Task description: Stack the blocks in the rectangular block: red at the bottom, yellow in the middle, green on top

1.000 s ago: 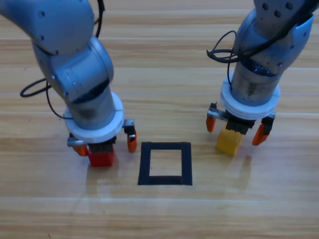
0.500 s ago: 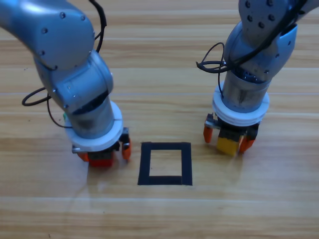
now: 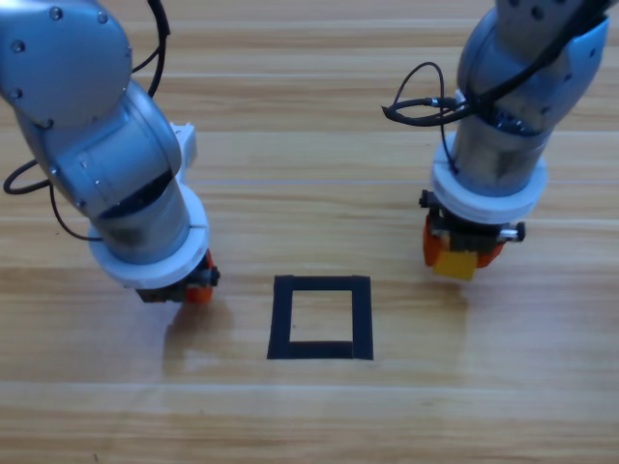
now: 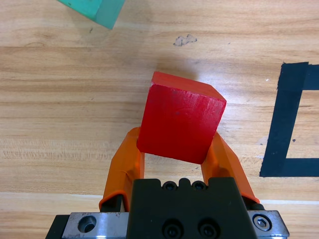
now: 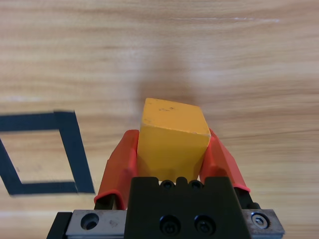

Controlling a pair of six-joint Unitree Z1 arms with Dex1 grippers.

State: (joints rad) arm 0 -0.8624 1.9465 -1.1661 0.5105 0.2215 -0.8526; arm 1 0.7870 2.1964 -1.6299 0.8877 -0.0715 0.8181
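Left hand [image 4: 175, 160] clamped on red cube [image 4: 180, 123], right hand [image 5: 172, 152] on yellow cube [image 5: 172, 137], above striped wooden table [image 3: 309, 126].

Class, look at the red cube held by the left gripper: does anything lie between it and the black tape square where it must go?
Nothing visible: only bare wood separates the red cube from the tape square.

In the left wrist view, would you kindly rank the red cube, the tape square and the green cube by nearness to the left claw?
1. Red cube: held in the left claw.
2. Tape square: at the right edge.
3. Green cube: top left corner, farthest.
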